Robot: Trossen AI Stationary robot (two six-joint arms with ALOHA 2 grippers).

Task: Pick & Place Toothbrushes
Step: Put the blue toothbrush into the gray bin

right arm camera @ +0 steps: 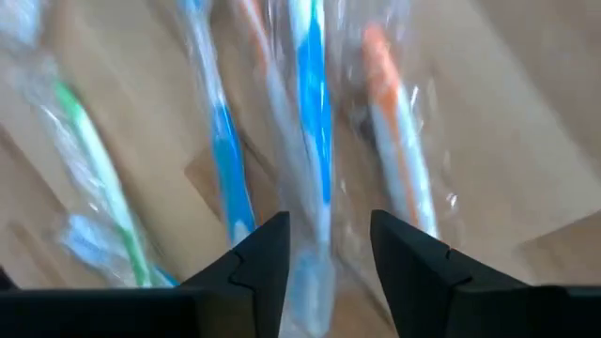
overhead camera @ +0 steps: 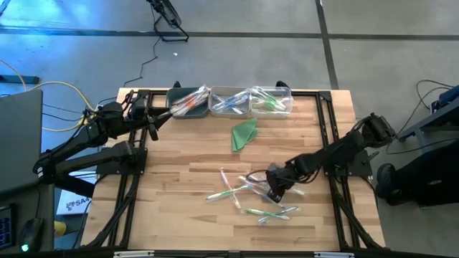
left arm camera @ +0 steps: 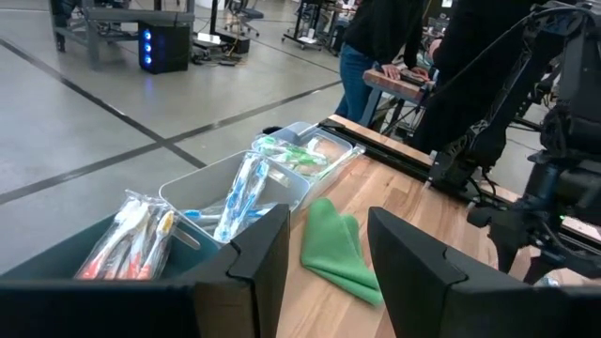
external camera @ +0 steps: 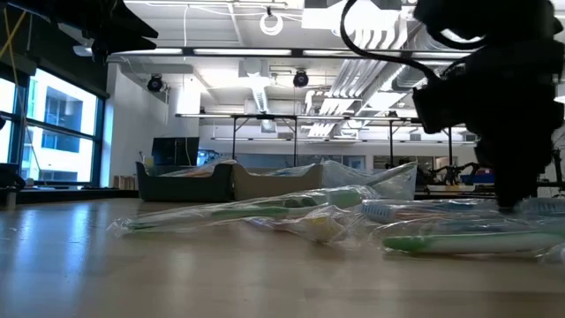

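On the left of the wooden worktop (overhead camera: 179, 158), the left arm's tool (overhead camera: 159, 119) hangs near the far edge, just beside a dark bin (overhead camera: 188, 102), its two fingers (left arm camera: 258, 253) standing apart with nothing between them. That dark bin holds wrapped toothbrushes with orange-red accents (left arm camera: 131, 235); next along the far edge, a clear bin (overhead camera: 229, 101) carries blue-accented ones (left arm camera: 239, 188), and a second clear bin (overhead camera: 271, 99) carries green-accented ones (left arm camera: 291, 152). A folded green cloth (overhead camera: 244, 133) lies on the bare wood just in front of the middle bin, well apart from both arms. Nearer the front edge, a loose scatter of wrapped toothbrushes (overhead camera: 247, 195) is spread across the boards, some crossing one another; the low view shows them in crinkled clear wrappers, lying flat. Over the right part of that scatter, the right arm's tool (overhead camera: 275, 188) is lowered close to the wood, fingers (right arm camera: 268, 253) parted by a narrow gap and closed on nothing, with a blue-accented brush (right arm camera: 310, 141) lying in line with the gap, a second blue one (right arm camera: 225, 160) and a green one (right arm camera: 94, 169) to one side and an orange one (right arm camera: 394, 122) to the other. Beyond the right edge of the worktop, a person in dark clothes and jeans (left arm camera: 376, 47) stands at another bench.
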